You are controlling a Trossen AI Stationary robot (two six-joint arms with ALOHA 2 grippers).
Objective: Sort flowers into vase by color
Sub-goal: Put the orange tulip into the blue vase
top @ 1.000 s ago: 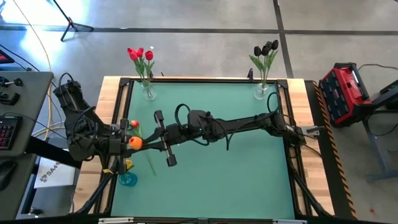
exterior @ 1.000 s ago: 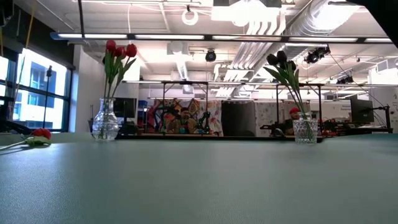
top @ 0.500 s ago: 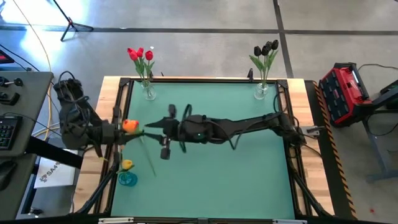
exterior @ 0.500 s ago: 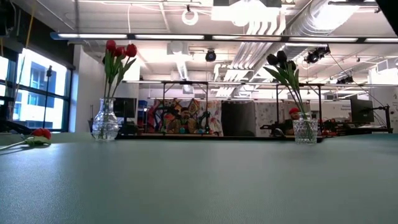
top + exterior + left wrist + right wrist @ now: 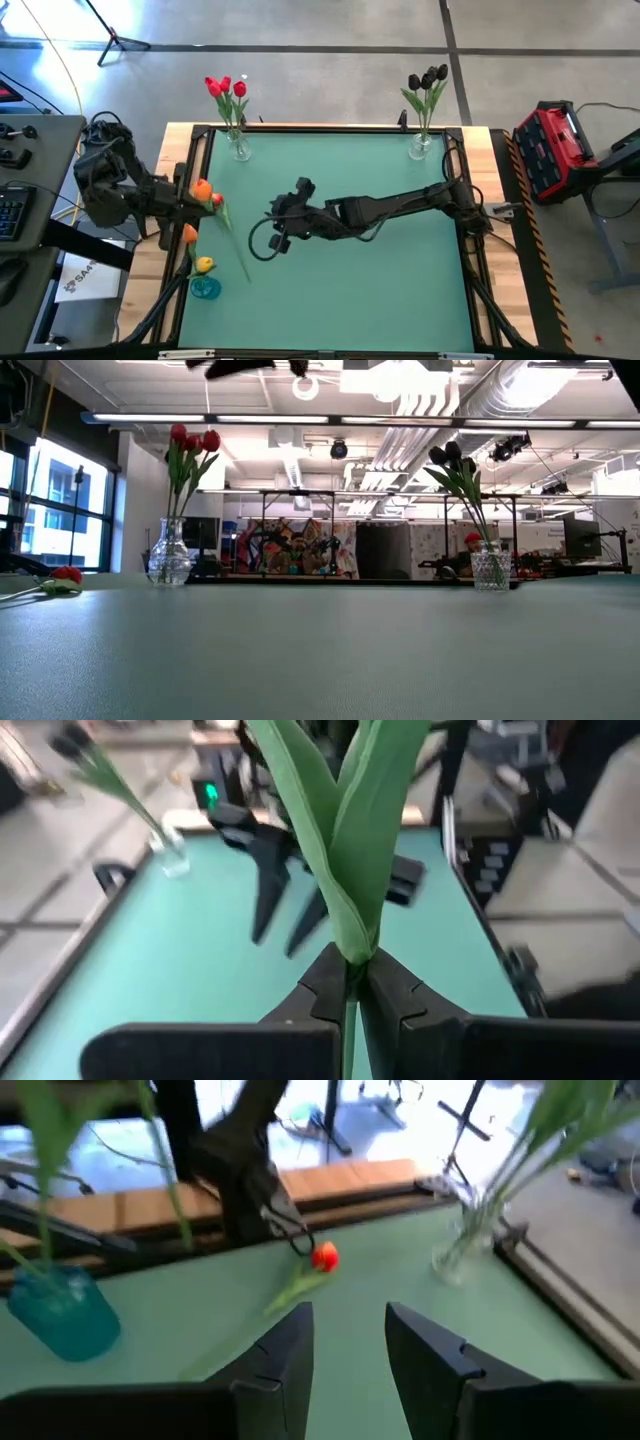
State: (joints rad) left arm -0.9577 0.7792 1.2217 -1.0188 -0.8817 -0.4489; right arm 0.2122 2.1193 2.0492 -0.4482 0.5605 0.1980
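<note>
— At the counter's left edge, what has the left gripper got?

— Its fingers are pinched fully together on the green stem of the orange tulip. The leaves rise straight out of the grip and the head sits just beyond the counter frame.

— A second ago that flower was with the other arm, wasn't it?

— Yes. The right gripper had it clamped out over the mat, next to the left one. Now its fingers stand apart with nothing between them, and it has drawn back toward the middle of the counter. So the hand-over looks complete: one arm let go as the other closed.

— What lies around them?

— A red tulip lies flat on the mat just beside the left gripper, its stem trailing toward the near edge. It has not moved. Nearer the front-left corner stands the blue vase, with a yellow head and what seems another orange one above it.

— And farther out?

— The clear vase of red tulips is at the far-left corner, and the clear vase of dark tulips at the far right. Both are untouched.

— So what does it mean for the sorting?

— I judge the orange tulip belongs in the blue vase, near the left arm. The loose red one still waits for its vase.
</note>
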